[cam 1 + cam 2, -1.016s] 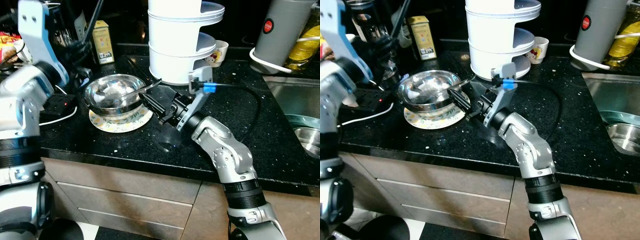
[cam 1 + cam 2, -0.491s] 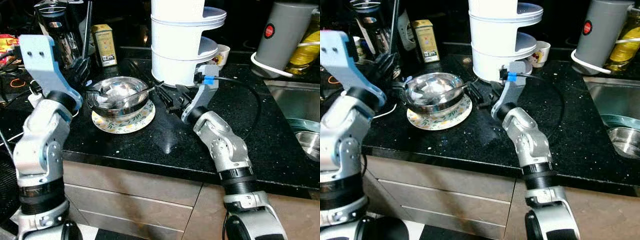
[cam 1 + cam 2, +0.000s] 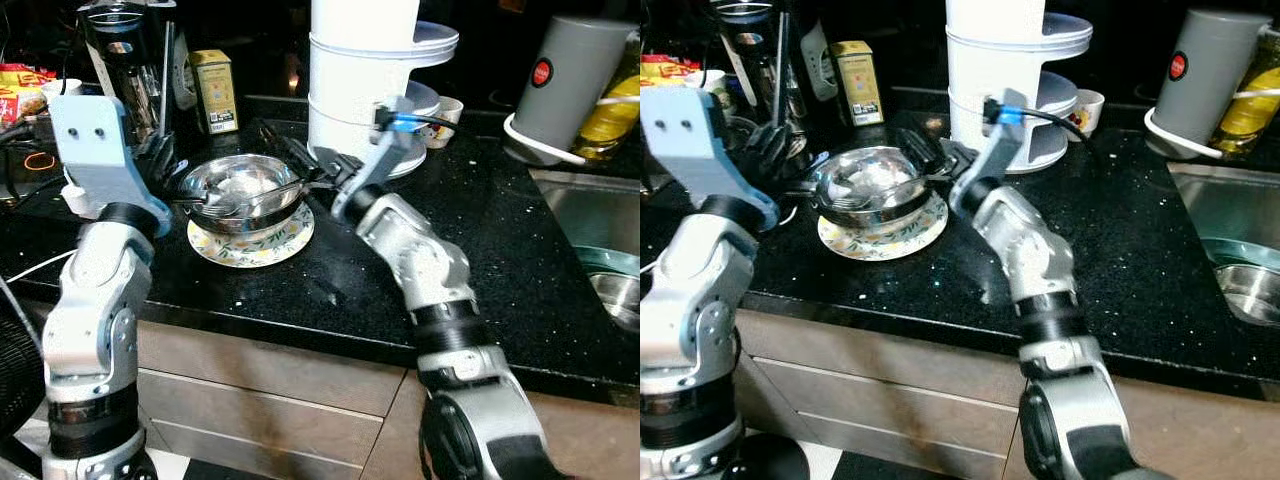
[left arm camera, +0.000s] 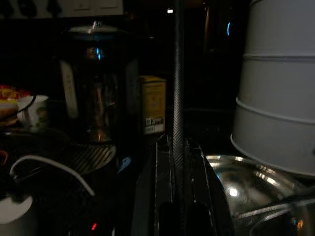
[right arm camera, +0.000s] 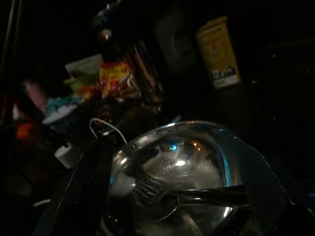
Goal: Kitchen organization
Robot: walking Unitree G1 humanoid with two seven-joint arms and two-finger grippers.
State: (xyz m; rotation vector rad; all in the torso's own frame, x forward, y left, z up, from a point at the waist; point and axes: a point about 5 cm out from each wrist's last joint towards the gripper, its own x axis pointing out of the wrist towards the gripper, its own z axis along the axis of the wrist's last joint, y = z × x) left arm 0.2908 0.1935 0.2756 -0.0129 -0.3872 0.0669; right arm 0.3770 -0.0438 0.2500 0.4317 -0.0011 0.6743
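steel bowl (image 3: 240, 190) with a fork (image 3: 250, 200) inside sits on a patterned plate (image 3: 252, 243) on the black worktop (image 3: 520, 260), just in front of the white tiered rack (image 3: 365, 80). right end effector (image 3: 300, 160) at the bowl's right rim, fingers spread around the rim, not clamped. left end effector (image 3: 775, 150) at the bowl's left side beside the coffee maker (image 3: 125, 50), fingers closed on a long thin dark rod; yellow box (image 3: 213, 90) behind.
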